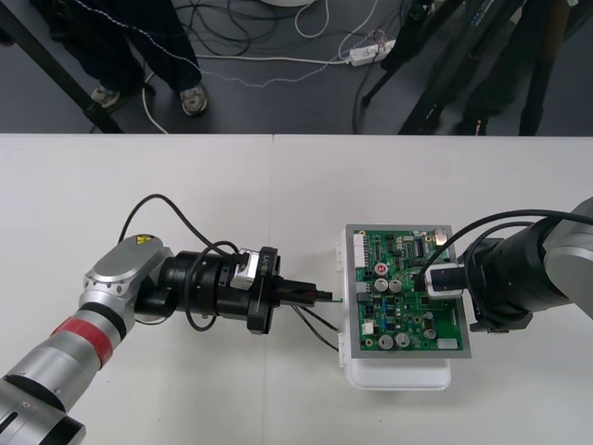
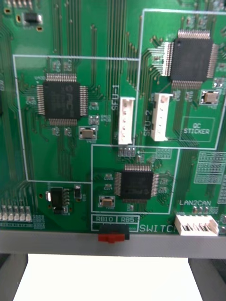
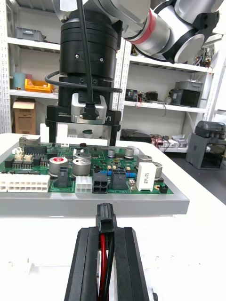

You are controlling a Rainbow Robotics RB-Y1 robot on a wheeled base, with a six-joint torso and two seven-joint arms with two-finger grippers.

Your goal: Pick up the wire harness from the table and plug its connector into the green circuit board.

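Observation:
The green circuit board point(image 1: 408, 306) sits on its white base point(image 1: 398, 375) right of centre. My left gripper point(image 1: 320, 296) points at the board's left edge and is shut on the wire harness. In the left wrist view its fingers point(image 3: 87, 263) clamp the red and black wires, and the black plug point(image 3: 106, 221) sticks out past the tips, just short of the board's edge point(image 3: 94, 204). Loose wires point(image 1: 315, 323) trail below the gripper. My right gripper point(image 1: 429, 278) is open just off the board's right edge, and stands as the other gripper point(image 3: 82, 138) beyond the board.
A black two-by-two socket point(image 3: 100, 181) stands on the board straight ahead of the plug, beside white connectors point(image 3: 26, 182) and capacitors point(image 3: 82, 165). The right wrist view looks straight down on chips and white headers point(image 2: 126, 120). Bare table point(image 1: 185, 185) lies left of the board.

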